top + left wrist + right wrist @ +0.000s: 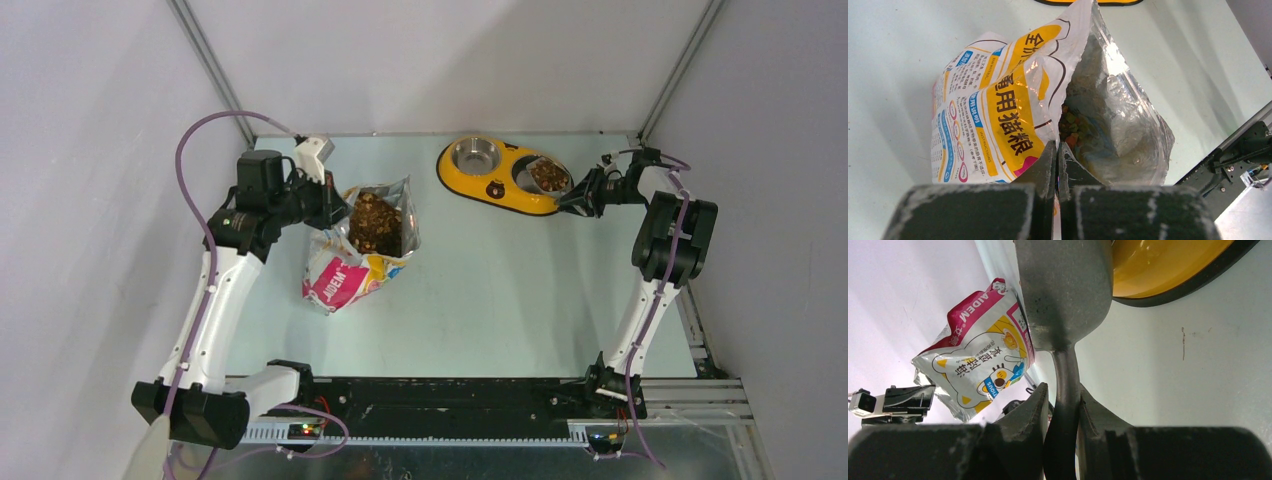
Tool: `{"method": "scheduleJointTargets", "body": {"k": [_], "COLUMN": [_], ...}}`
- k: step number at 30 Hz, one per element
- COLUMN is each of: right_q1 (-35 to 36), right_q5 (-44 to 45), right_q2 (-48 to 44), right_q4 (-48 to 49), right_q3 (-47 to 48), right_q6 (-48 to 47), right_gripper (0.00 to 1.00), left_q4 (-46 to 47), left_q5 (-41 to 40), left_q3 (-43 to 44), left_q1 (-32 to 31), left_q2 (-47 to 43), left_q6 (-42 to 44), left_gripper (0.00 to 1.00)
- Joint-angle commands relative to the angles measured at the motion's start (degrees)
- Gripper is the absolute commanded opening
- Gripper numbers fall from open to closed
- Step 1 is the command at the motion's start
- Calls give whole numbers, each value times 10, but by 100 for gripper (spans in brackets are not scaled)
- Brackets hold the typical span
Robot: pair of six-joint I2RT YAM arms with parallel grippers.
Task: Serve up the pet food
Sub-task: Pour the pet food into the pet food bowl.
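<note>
The pet food (375, 222) is seen as small dry pieces, brown and tan, with some orange and greenish ones visible in the left wrist view. Most of it is heaped inside the bag (345, 275), which is glossy and white with orange and pink print. A cartoon cat and the word AIDEM are printed on its front, and the inside is silver. The bag is stood on the left half of the surface (480, 300), nearer to the far edge than to the near one, with its mouth spread wide open.

The left fingers (1044, 167) are clenched on the rim of the bag's mouth, on the side towards the left edge of the surface. The food lies just beyond and below them, inside the bag. The right fingers (1030, 410) are closed on the thin handle of the grey metal scoop (1063, 290), whose head is held at the right end of the yellow feeder (500, 190). Only the underside of the scoop is shown in the right wrist view, but the top external view shows food in it.

The feeder is placed by the far edge, towards the far right corner. Two steel bowls are set in it side by side. The left bowl (475, 155) shows shiny metal inside, and the right bowl (519, 172) is under the scoop, which holds a portion of the same food, just beside the right fingers.
</note>
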Motion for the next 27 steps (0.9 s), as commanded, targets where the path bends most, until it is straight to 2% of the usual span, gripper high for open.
{"method": "scheduleJointTargets", "body": {"k": [1, 27], "right_q1": [5, 14], "right_q5": [7, 43], "right_q2": [-32, -71], "right_q4": [-23, -91], "right_q3": [2, 31], "right_q6": [-15, -14], "right_gripper": [0, 0], "left_q4": [10, 12], "left_q5": [14, 16], "left_q3": [-2, -6], "left_q1": [6, 7], "left_q2": [-27, -34], "left_q6": [-7, -7], "left_gripper": [0, 0]}}
